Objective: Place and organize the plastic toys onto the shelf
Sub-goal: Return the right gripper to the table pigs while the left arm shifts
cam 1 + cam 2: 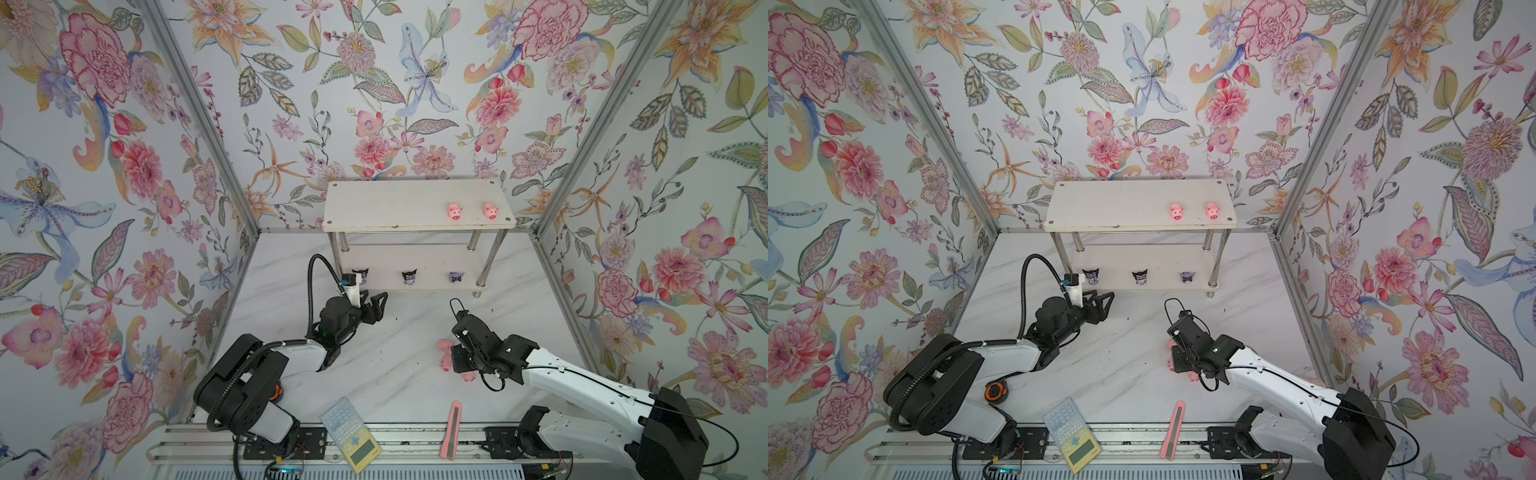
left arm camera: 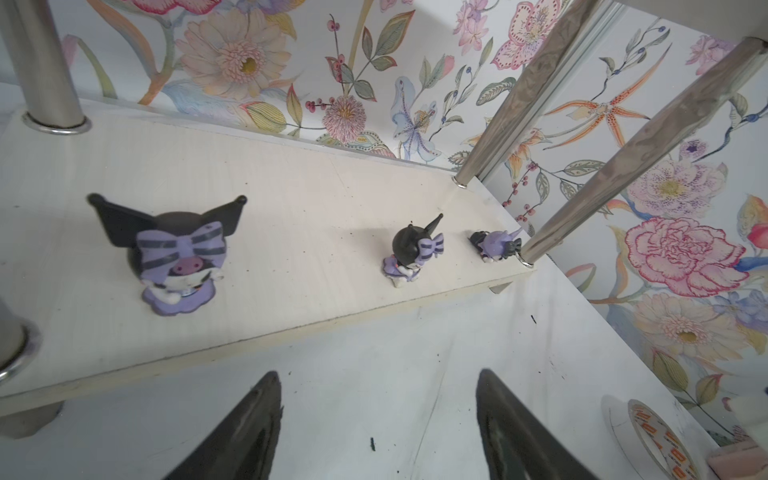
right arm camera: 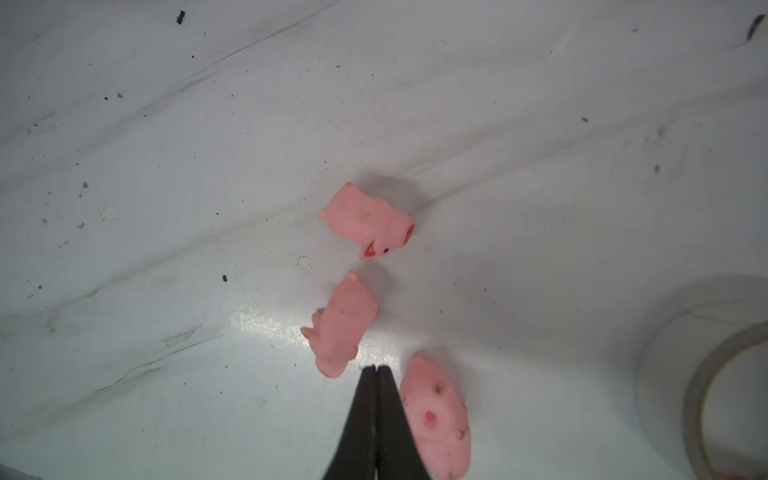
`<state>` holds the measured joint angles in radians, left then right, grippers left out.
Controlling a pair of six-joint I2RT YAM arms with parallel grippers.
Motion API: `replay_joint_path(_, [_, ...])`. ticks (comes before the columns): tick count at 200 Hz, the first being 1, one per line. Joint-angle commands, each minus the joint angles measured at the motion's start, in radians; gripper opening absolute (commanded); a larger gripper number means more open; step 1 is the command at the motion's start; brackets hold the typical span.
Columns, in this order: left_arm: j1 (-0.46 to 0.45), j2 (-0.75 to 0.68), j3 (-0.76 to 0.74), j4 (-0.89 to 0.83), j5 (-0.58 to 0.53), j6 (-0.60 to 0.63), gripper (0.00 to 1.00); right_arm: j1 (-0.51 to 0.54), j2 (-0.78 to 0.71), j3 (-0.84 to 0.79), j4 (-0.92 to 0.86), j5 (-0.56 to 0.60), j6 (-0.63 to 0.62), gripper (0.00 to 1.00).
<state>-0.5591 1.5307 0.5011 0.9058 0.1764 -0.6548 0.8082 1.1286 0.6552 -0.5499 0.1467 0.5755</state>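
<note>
Shelf [image 1: 395,203]: white two-tier rack on chrome legs, at the far side of the table [image 1: 395,332], against the flowered back wall; plain in both top views.
Top board: toward its right end, upright and snouts turned to the near side, inner pig [image 1: 455,211] and outer pig [image 1: 491,210], side by side but apart.
Lower board [image 2: 291,199]: along its near edge, spaced out in a row, left figurine [image 2: 178,253], middle figurine [image 2: 415,253] and right figurine [image 2: 496,245]; the first two upright, the last close beside the near right leg and possibly tipped over, too small to be sure.
Loose pigs: on the table right of centre, well short of the shelf, in a short line from far to near: far pig [image 3: 368,222] on its side, middle pig [image 3: 338,328], near pig [image 3: 436,419] belly up; none touching another.
Left gripper [image 2: 378,374]: jaws parted to a moderate gap, nothing between them; over bare table just short of the lower board's near edge, aimed at the stretch between left figurine and middle figurine.
Right gripper [image 3: 376,368]: fingers pressed flat together, gripping nothing; tips low over the table between middle pig and near pig, just beside both.
Near edge: calculator [image 1: 351,436] left of pink utility knife [image 1: 452,430], well apart.
Tape roll [image 3: 706,395]: flat on the table, near the loose pigs.
</note>
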Motion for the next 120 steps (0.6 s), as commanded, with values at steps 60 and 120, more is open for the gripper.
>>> replay_joint_path(60, [-0.032, 0.023, 0.041, 0.038, -0.012, 0.0, 0.75, 0.008, 0.059, -0.115, 0.196, -0.142, 0.09, 0.24])
replay_joint_path(120, [-0.035, 0.008, 0.034, 0.03, -0.022, 0.004, 0.75, -0.005, 0.091, -0.134, 0.139, -0.084, 0.137, 0.06])
